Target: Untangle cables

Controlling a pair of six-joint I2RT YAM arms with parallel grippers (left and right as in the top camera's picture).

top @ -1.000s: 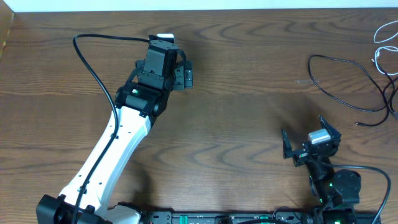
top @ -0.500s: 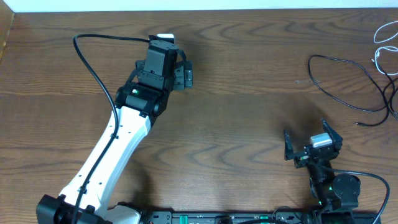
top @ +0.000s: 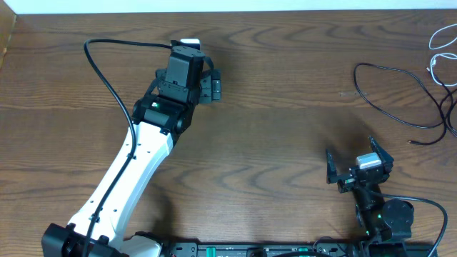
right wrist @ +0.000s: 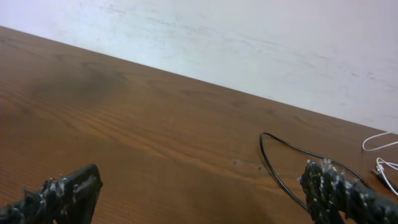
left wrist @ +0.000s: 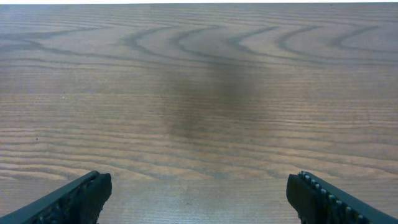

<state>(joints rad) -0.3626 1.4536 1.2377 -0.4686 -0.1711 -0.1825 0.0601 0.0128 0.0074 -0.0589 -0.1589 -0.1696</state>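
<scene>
Left arm reaches out over the far left of the dark brown wood-grain table (top: pixel 285 107); its left gripper (left wrist: pixel 199 186) hangs above bare wood, fingers spread wide with nothing between them. Down at the near right, the right gripper (top: pixel 353 163) sits close to the table's near edge; its fingers are also set wide apart and empty, aimed toward the far side. And there's the work: the thin black cable (top: pixel 356 75) lies in a loose loop at the far right, well apart from both grippers; the thin white cable (top: pixel 432 41) curls just beyond it at the far right corner. Both run off the right edge, so whether they cross can't be told.
</scene>
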